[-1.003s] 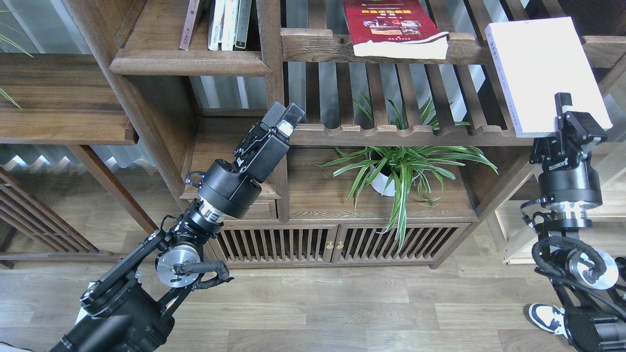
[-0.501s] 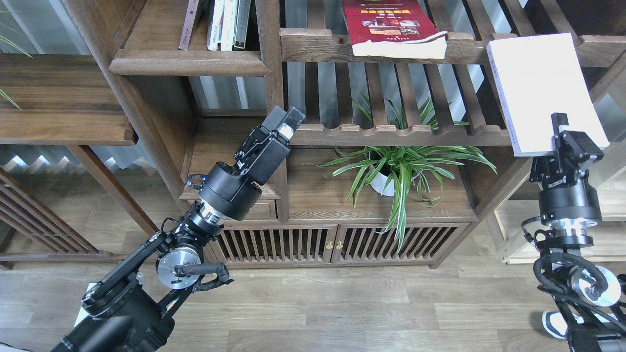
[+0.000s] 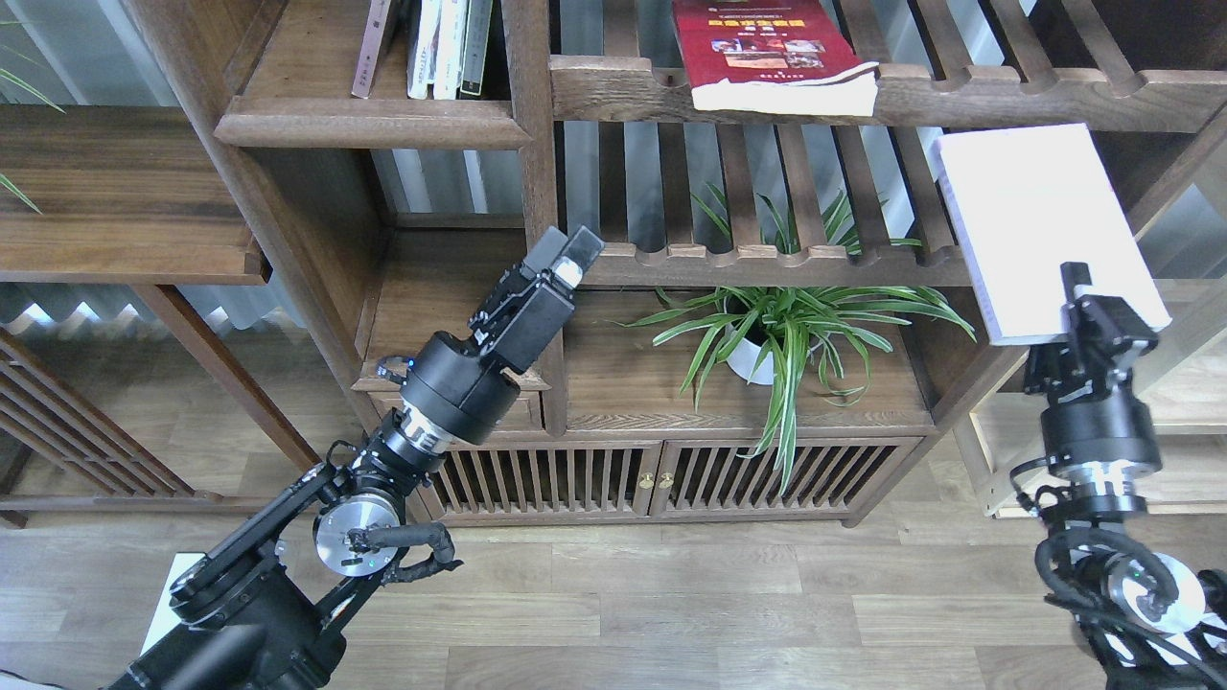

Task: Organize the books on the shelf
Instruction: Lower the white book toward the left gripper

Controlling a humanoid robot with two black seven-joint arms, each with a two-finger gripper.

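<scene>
One white book (image 3: 1040,225) held by right gripper (image 3: 1088,302).

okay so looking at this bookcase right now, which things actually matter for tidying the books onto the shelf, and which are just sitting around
Part of the job:
- white book, held in the right gripper
- red book lying on the slatted rack
- solid shelf with upright books
- left gripper, holding nothing

Just sitting around:
- potted plant
- cabinet doors
</scene>
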